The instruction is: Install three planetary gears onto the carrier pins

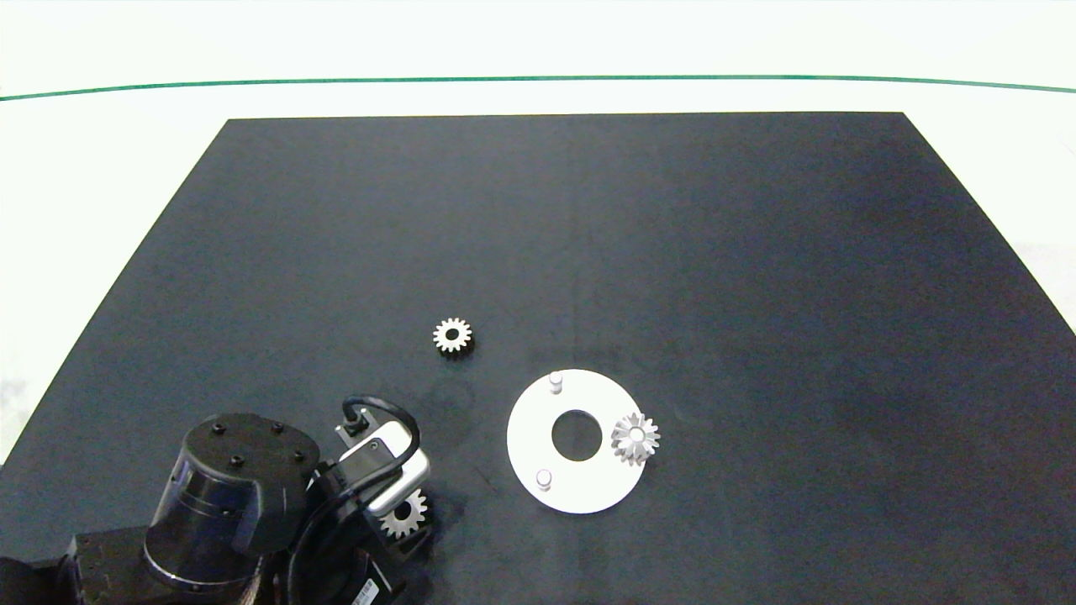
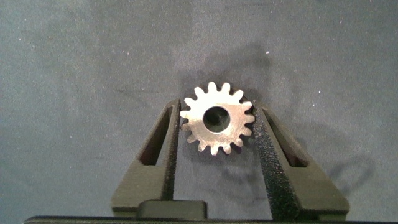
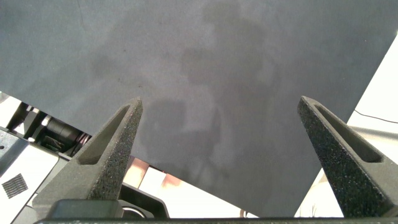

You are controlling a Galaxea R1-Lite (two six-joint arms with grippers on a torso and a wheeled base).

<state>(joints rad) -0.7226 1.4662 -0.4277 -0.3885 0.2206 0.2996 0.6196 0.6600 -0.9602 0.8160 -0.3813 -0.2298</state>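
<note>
Left gripper [image 2: 216, 121] low at the desk's near-left corner, jaws clamped on a gear [image 2: 217, 118] lying flat, hole upward. Disc [image 1: 538, 437] just to its right: one gear [image 1: 635, 438] seated, two pins [image 1: 555, 381] bare. Third gear [image 1: 453, 336] loose on the mat [image 1: 756, 252]. Right gripper [image 3: 221, 134] away from the parts, jaws wide apart.

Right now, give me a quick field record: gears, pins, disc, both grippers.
disc: white ring on dark mat
gear on pin: one, at the disc's right edge
bare pins: two
loose gear: one, on mat up-left of the disc
third gear: between left gripper fingers, shut on it
right gripper: open, holding nothing, above mat
</note>
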